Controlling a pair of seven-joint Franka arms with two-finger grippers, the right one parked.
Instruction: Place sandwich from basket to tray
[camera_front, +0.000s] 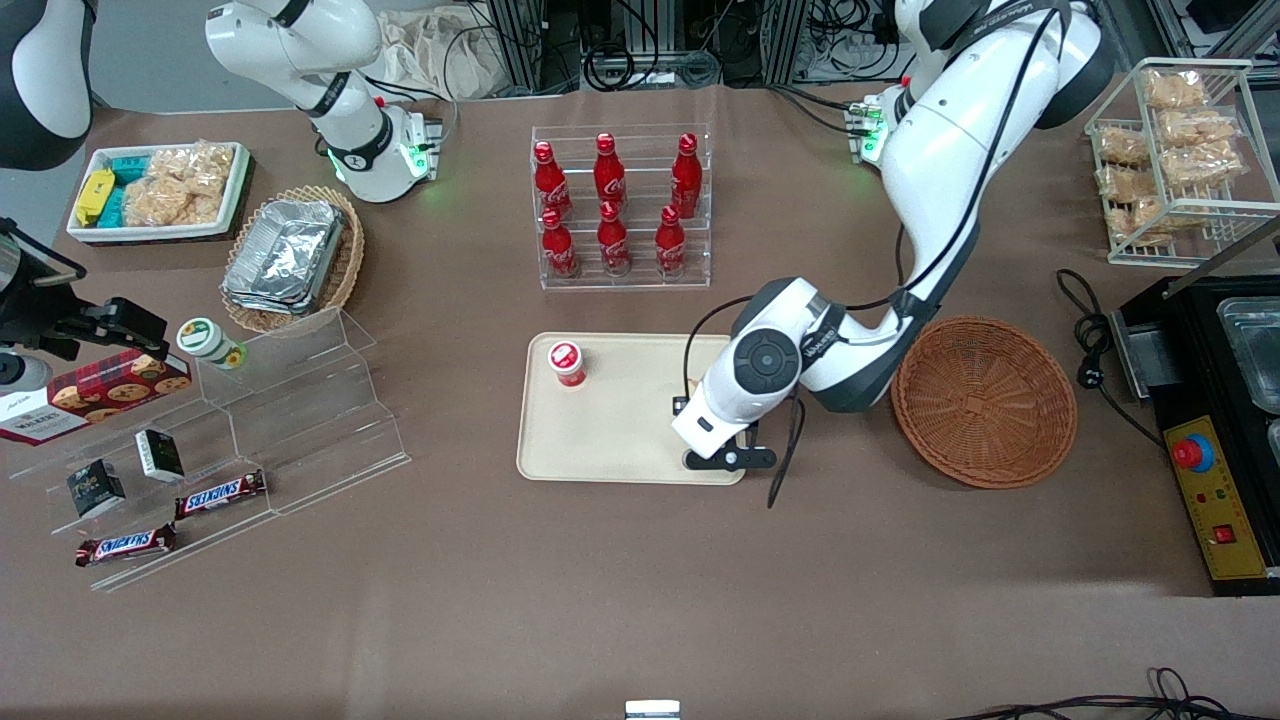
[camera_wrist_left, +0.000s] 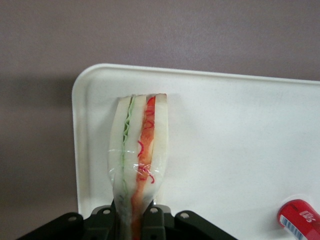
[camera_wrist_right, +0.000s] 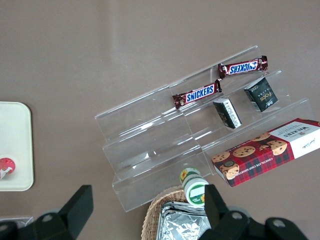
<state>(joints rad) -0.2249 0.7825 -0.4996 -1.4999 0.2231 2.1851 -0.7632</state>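
A: Sandwich (camera_wrist_left: 138, 150) is already over the tray (camera_front: 610, 440), held on its edge, with the green and red filling facing the wrist camera. The gripper (camera_wrist_left: 132, 220) has its jaws closed narrowly on one end of the wedge, and this is above the tray's corner that is nearer to the front camera, toward the working arm's end.

B: And the basket (camera_front: 984, 400)?

A: It has nothing in it, and it sits just beside the tray. So, in my judgement, only the setting down is left.

B: What can go wrong from here?

A: First, the place. The sandwich is close to the tray's rim on two sides. If the fingers open while the wedge stands upright, it can tip toward the rim and end half on the tray, half on the table.

B: Is it touching the tray now?

A: I cannot tell. The wrist view looks straight down, and in the front view the arm covers it (only a small pale bit shows at the wrist).

B: Anything more?

A: The film wrap is slippery and the bread is soft. A strong squeeze can leave it crushed, and the wrap may stick to a finger, so the wedge gets dragged when the gripper lifts. The small red-capped bottle (camera_front: 567, 363) on the tray is well apart, so I judge no danger from it.
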